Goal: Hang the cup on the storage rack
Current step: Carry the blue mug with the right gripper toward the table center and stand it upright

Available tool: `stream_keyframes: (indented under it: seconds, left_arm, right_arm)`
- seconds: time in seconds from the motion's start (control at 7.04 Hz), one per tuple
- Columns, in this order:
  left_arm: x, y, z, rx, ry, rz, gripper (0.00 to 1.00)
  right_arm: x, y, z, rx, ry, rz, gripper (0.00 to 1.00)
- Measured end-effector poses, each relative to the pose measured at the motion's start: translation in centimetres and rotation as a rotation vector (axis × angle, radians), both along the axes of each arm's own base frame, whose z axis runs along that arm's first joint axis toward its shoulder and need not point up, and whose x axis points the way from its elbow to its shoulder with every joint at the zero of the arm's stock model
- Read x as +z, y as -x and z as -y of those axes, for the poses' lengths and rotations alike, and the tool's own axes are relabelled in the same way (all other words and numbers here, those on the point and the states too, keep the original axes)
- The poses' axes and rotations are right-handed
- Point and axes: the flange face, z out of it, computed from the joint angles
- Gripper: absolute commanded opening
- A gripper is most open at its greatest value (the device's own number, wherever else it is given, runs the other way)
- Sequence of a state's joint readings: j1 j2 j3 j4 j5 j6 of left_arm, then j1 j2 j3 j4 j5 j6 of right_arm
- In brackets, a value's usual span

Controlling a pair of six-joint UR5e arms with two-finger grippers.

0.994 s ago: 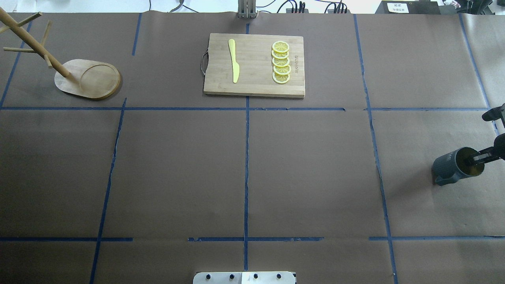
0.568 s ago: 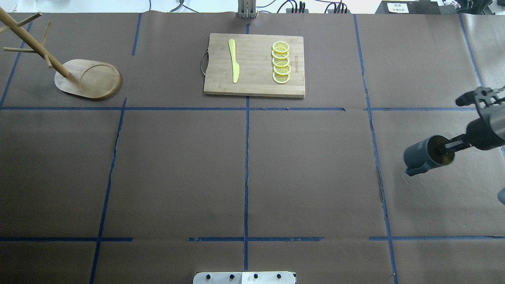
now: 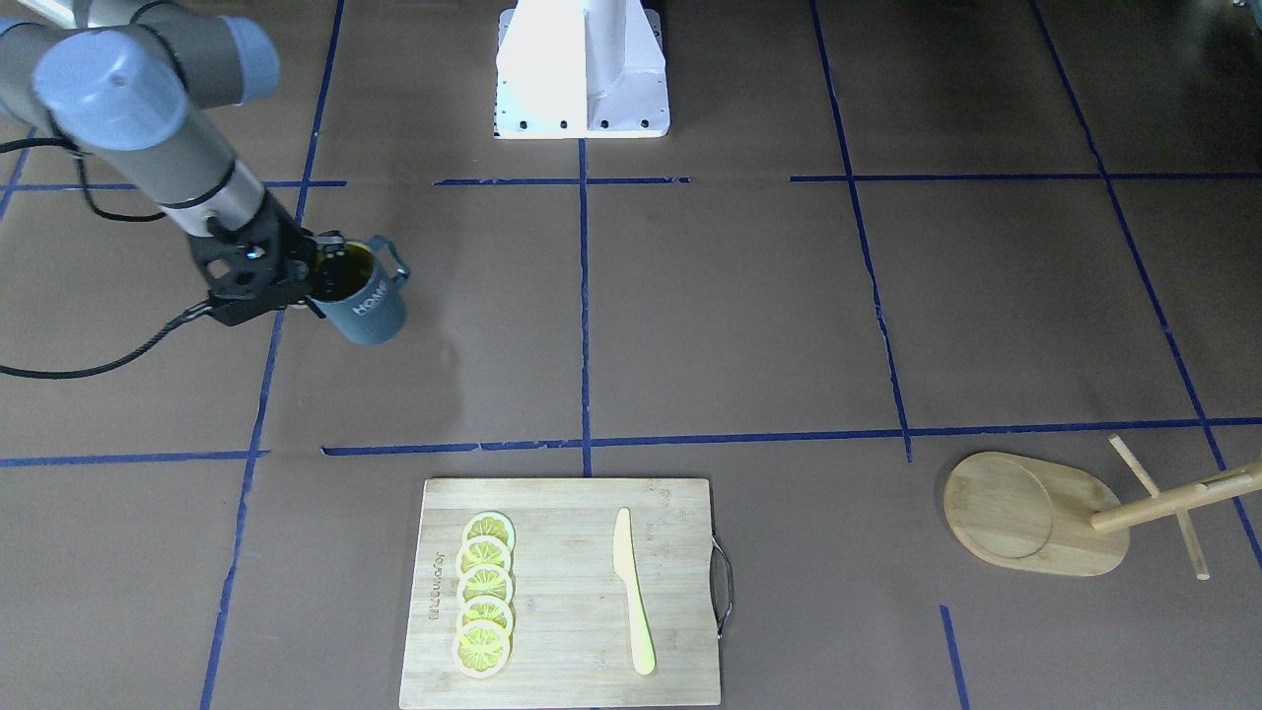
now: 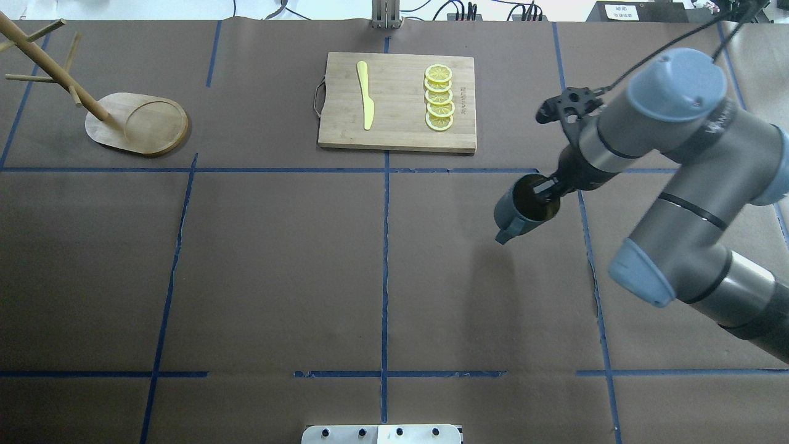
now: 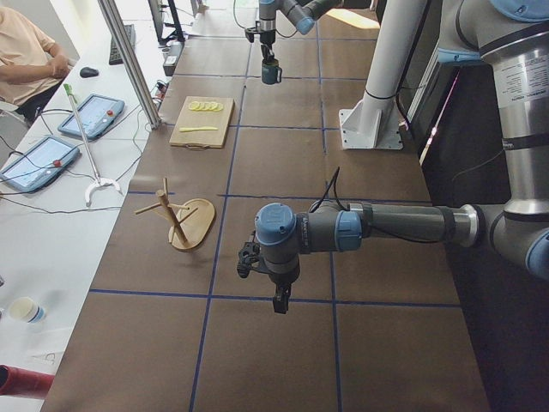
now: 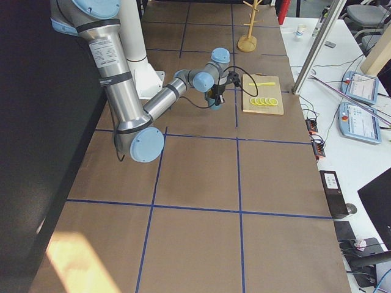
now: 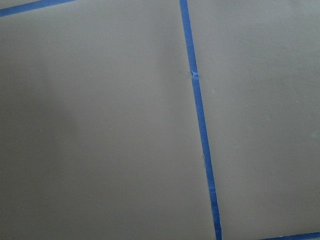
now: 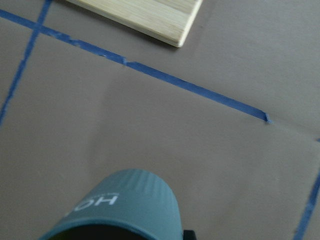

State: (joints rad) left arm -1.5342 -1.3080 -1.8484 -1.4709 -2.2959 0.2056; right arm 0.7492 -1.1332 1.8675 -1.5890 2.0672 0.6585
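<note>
The dark blue-grey cup (image 4: 516, 216) with white "HOME" lettering hangs tilted above the table, right of centre. My right gripper (image 4: 545, 190) is shut on its rim, one finger inside the yellow-green interior. The cup also shows in the front view (image 3: 368, 301) and the right wrist view (image 8: 125, 210). The bamboo storage rack (image 4: 145, 123) stands at the far left, its post and pegs leaning out of frame. My left gripper (image 5: 279, 300) shows only in the exterior left view, high over bare table. I cannot tell whether it is open or shut.
A bamboo cutting board (image 4: 397, 132) lies at the back centre with a yellow knife (image 4: 365, 95) and a row of lemon slices (image 4: 439, 97). Blue tape lines grid the brown table cover. The robot base (image 3: 582, 69) stands at the near edge.
My right arm has swung in from the right edge towards the table's middle and back, carrying the cup with it. The rack and the board have not moved.
</note>
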Motion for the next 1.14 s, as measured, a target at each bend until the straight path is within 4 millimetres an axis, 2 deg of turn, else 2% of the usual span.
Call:
stream_keyframes:
  seconds: [0.14, 0.43, 0.57, 0.85, 0.99, 1.14]
  left_arm:
    - [0.0, 0.0, 0.0, 0.000, -0.002, 0.000, 1.00]
    - [0.0, 0.0, 0.1, 0.000, -0.002, 0.000, 1.00]
    - [0.1, 0.0, 0.1, 0.000, -0.001, 0.000, 1.00]
    - [0.1, 0.0, 0.1, 0.000, -0.001, 0.001, 1.00]
    - [0.1, 0.0, 0.1, 0.000, -0.001, 0.000, 1.00]
    - [0.1, 0.0, 0.1, 0.000, -0.001, 0.001, 1.00]
  right_arm:
    - [-4.1, 3.8, -0.5, 0.033, 0.021, -0.023, 0.00]
    - [-10.0, 12.3, -2.3, 0.114, 0.100, -0.037, 0.00]
    - [-11.1, 15.5, -3.3, 0.139, 0.127, -0.053, 0.02]
    - [-10.3, 18.4, -4.9, 0.139, 0.144, -0.089, 0.07]
    - [-9.6, 19.1, -5.2, 0.134, 0.145, -0.096, 0.18]
    - [-9.1, 19.9, -5.2, 0.132, 0.140, -0.084, 0.67]
